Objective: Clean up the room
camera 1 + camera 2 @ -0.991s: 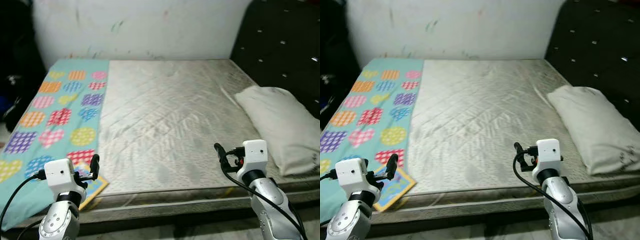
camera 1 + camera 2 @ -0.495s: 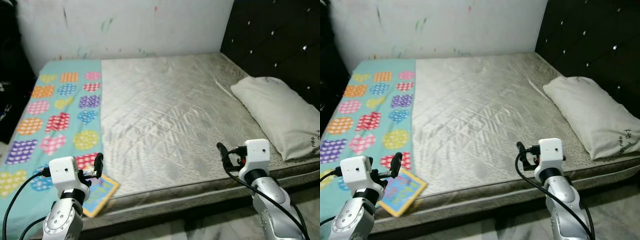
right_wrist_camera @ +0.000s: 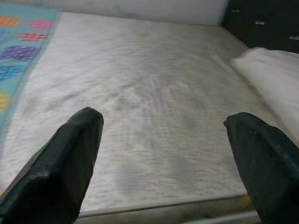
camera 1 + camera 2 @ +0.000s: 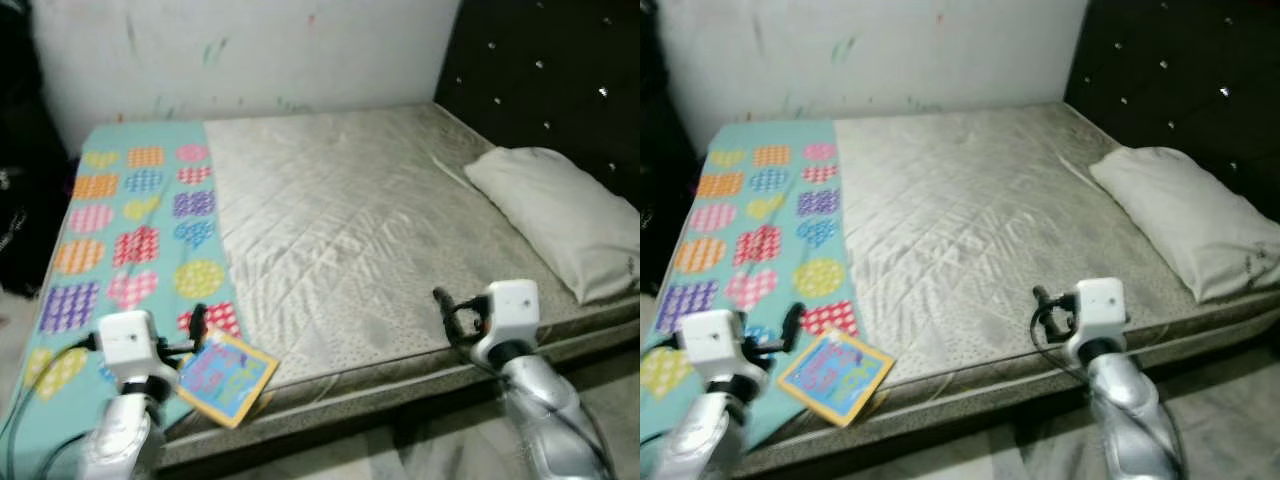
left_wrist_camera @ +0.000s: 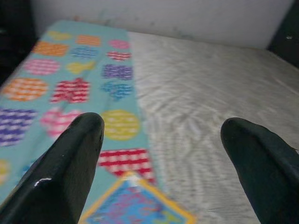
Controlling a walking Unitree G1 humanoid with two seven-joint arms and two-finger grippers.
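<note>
My left gripper hangs with its fingers spread wide and nothing between them, just short of the colourful book that lies at the near edge of the mattress, half on the teal patterned blanket. My right gripper is parted just as wide and empty, over bare mattress further along that same near edge, well apart from the book.

I take the book as the thing to tidy, so the step in hand is closing on it. I would bring the left gripper down low and flat toward the corner that overhangs the mattress edge (the easiest bit to get a finger under), and pinch the cover only, not the blanket beneath.

The pillow sits at the far right of the mattress against the dark headboard. It carries a small dark mark near its end, too blurred for me to read; the book's cover lettering is equally illegible.
</note>
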